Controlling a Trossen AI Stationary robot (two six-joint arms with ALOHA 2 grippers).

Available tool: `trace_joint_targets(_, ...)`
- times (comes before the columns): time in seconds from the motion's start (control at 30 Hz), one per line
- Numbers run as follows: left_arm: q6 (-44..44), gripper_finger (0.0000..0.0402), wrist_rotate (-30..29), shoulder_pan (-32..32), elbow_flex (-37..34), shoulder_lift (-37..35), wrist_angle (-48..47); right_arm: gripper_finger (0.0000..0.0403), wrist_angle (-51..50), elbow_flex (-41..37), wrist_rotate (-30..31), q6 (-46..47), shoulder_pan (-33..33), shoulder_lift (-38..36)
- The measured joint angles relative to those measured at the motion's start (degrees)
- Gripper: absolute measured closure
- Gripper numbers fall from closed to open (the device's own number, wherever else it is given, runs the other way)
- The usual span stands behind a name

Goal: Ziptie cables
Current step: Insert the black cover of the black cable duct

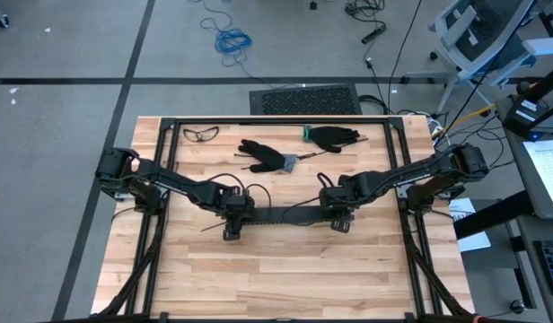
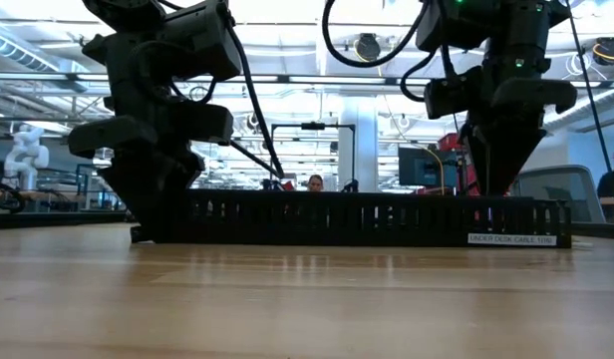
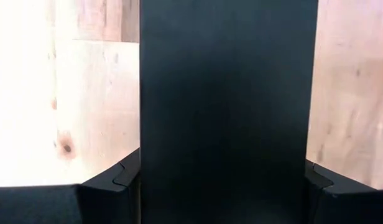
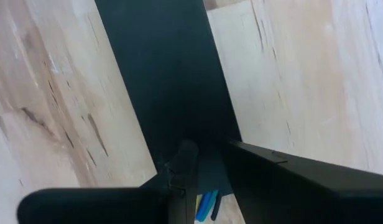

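Leftward, the left gripper (image 1: 232, 222) held the long black slotted plastic strip (image 1: 290, 214) between spread jaws on the pale wooden worktop (image 1: 285, 269). Rightward, yellow and blue cables (image 4: 205, 205) lay between the right gripper's (image 1: 340, 218) jaws, which were mostly closed.

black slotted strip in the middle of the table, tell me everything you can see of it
The black slotted strip is a long, matte dark channel that looks like plastic, lying flat across the wooden table between the two arms. Its side wall is cut into a row of narrow upright slots, and a small white label sits near one end. The left end effector stands over one end with its fingers on either side of the strip; the right end effector is down at the other end, where blue and yellow wire ends show.
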Motion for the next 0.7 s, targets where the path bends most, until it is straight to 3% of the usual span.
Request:
trace_joint_targets(0.33,-1.9,0.0139,3.2,0.4,2.0,-3.4,-3.2,0.0324,3.0,-0.8,0.8,2.6,0.0,-4.3)
trace_joint_targets(0.47,-1.9,0.0111,8.1,0.9,2.1,-3.4,-2.8,0.0299,3.5,-0.9,1.3,2.1,0.0,-4.2)
trace_joint_targets(0.7,-3.4,0.0059,10.1,2.8,3.9,-3.4,-6.2,0.0245,3.8,-0.9,1.6,2.3,0.0,-4.3)
